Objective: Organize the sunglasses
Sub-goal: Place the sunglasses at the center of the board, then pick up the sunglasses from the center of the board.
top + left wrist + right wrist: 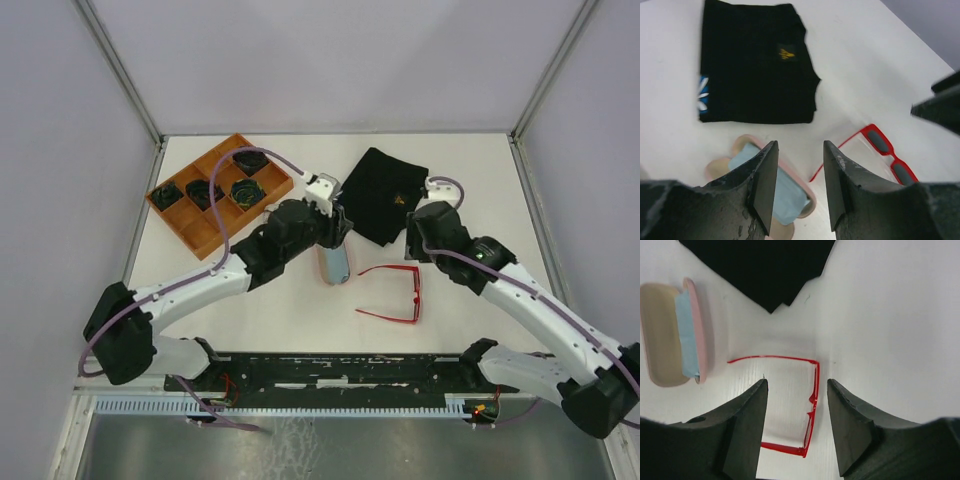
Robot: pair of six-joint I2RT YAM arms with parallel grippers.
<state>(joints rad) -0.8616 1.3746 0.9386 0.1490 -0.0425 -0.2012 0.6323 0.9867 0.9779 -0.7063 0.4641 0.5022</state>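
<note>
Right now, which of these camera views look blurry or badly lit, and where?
Top view: even light, only soft shadows on the table, red sunglasses crisp. Left wrist view: black cloth blurred, the right arm at the right edge smeared. Right wrist view: table bright, the right tool's fingers dark and sharp-edged.

From above, the left pincer [338, 228] covers the far end of the pink case [336, 266]. In its wrist view the case's middle passes behind its left finger [762, 185], and the red sunglasses [880, 141] run behind its right one; further right a dark shape [940, 107] is blurred. Beyond the right pincer [797, 385], the black cloth [765, 265] is cut by the top edge. Left of the left pincer, the dark contents [247, 160] of the tray [200, 240] are too small to tell.
</note>
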